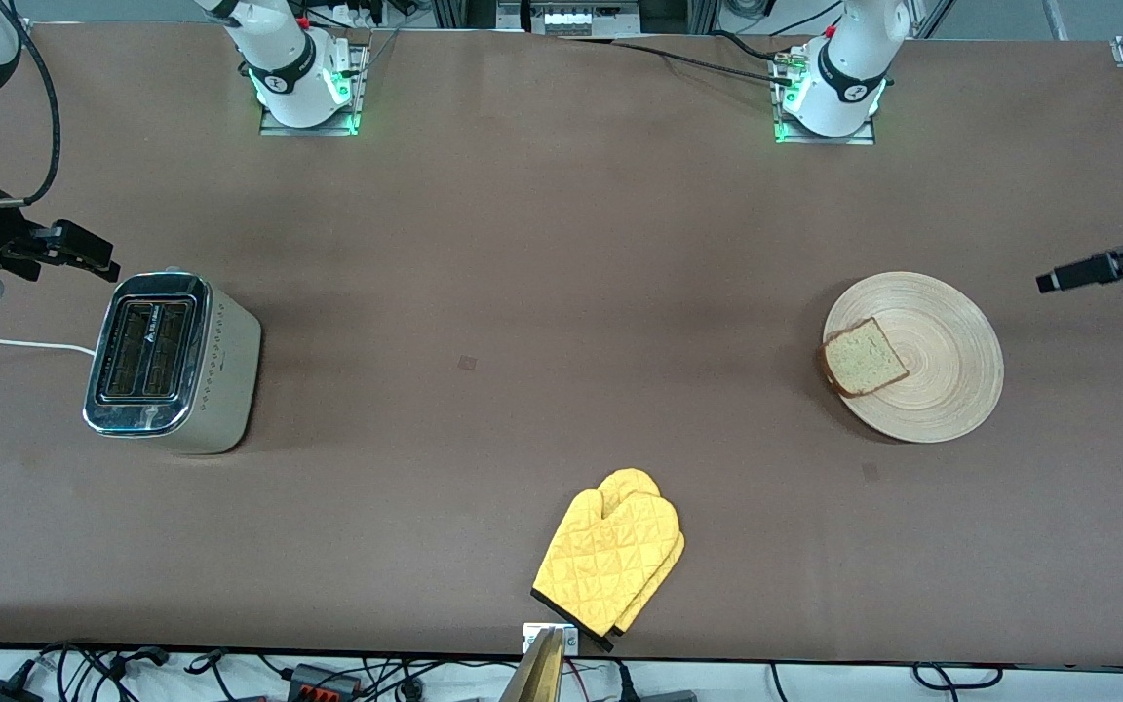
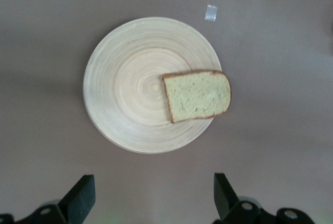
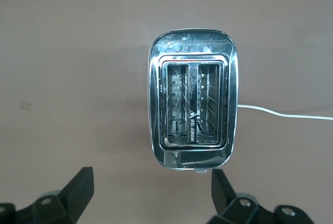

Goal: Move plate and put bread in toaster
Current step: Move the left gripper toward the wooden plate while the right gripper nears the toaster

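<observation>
Lying on the plate (image 1: 951, 400) toward the left arm's end of the table, the bread (image 1: 863, 357) overhangs its rim, under the empty, wide-open left gripper (image 2: 151, 200); the right gripper (image 3: 151, 198), also open, hovers over the toaster (image 1: 172, 361).

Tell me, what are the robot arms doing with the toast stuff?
Nothing is being held yet. The bread lies on the wooden plate toward the left arm's end of the table, hanging a little over its rim. The left claw is open, up over the table beside the plate. The right claw is open too, up beside the toaster, whose two slots are empty. A yellow oven mitt lies untouched, nearest the front camera.
</observation>
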`<state>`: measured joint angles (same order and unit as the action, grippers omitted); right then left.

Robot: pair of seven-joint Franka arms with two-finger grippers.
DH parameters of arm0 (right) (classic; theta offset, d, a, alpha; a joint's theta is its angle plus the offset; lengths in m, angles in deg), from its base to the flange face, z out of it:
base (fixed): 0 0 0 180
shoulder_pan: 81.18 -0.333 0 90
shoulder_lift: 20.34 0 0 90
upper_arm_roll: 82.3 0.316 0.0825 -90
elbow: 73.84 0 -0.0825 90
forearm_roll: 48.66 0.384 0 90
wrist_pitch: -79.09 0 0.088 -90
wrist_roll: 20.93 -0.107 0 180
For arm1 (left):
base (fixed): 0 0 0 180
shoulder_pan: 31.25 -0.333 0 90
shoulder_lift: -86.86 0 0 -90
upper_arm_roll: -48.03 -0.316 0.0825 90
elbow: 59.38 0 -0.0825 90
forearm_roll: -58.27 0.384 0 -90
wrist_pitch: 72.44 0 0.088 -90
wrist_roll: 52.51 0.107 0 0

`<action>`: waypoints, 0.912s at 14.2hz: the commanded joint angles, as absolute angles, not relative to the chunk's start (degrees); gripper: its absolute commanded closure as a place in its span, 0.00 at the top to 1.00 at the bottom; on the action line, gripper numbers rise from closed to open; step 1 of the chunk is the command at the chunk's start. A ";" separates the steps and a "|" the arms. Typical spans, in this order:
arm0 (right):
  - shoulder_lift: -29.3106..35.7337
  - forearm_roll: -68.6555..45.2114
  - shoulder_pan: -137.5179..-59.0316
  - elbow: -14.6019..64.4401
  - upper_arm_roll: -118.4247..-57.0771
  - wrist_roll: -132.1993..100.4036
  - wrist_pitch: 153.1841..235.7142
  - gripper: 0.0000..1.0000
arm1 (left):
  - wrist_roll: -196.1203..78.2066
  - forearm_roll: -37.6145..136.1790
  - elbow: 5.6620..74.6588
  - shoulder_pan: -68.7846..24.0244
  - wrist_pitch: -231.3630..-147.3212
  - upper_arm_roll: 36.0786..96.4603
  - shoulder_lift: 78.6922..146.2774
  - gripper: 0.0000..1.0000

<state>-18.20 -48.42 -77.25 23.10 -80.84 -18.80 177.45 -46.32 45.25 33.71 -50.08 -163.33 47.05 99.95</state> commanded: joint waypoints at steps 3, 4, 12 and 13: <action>-16.92 -47.78 -77.75 22.67 -80.98 -18.91 176.83 1.00 | -29.32 39.30 24.30 -59.98 -161.74 47.33 115.85 1.00; -16.04 -48.04 -78.27 22.58 -80.90 -18.91 177.61 1.00 | -26.95 37.64 24.30 -61.47 -161.74 47.42 118.13 1.00; -10.41 -47.60 -83.02 21.26 -80.89 -18.73 178.06 1.00 | -13.57 33.49 25.17 -63.86 -164.20 47.33 129.57 1.00; -10.41 -47.60 -83.20 21.26 -80.90 -18.91 178.23 1.00 | -13.57 33.49 25.44 -63.95 -164.11 47.33 130.27 1.00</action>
